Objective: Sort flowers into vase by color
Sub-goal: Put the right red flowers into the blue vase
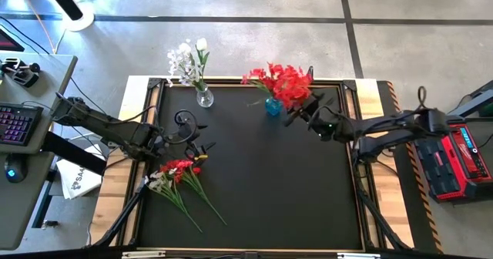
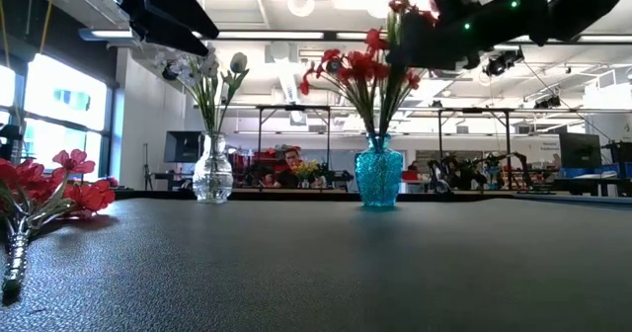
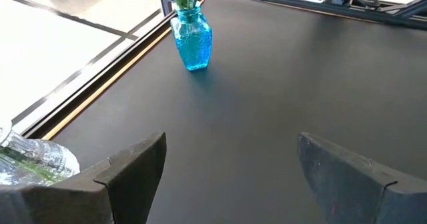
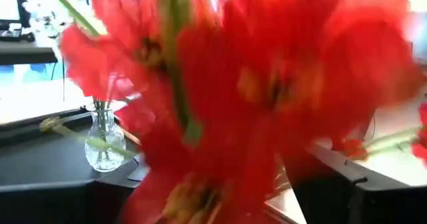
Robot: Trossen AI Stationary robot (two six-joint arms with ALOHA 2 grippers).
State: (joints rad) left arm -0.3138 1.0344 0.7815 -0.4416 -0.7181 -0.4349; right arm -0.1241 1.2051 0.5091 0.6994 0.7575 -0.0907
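Observation:
A blue vase at the mat's far edge holds a bunch of red flowers; their stems stand in its neck. To its left, a clear vase holds white flowers. Loose red and pale flowers lie on the mat at the left, stems toward the near edge. My right gripper is open, level, right beside the red bunch, whose blooms fill its wrist view. My left gripper hovers open above the loose flowers, nothing between its fingers. My right gripper has its fingers spread on either side of the red blooms in the blue vase. The blooms are blurred and cover the fingertips, so I cannot tell whether they touch.
The black mat lies inside a raised frame with wooden strips at the sides. A keyboard and mouse sit on a desk left of the table, and a red case stands at the right.

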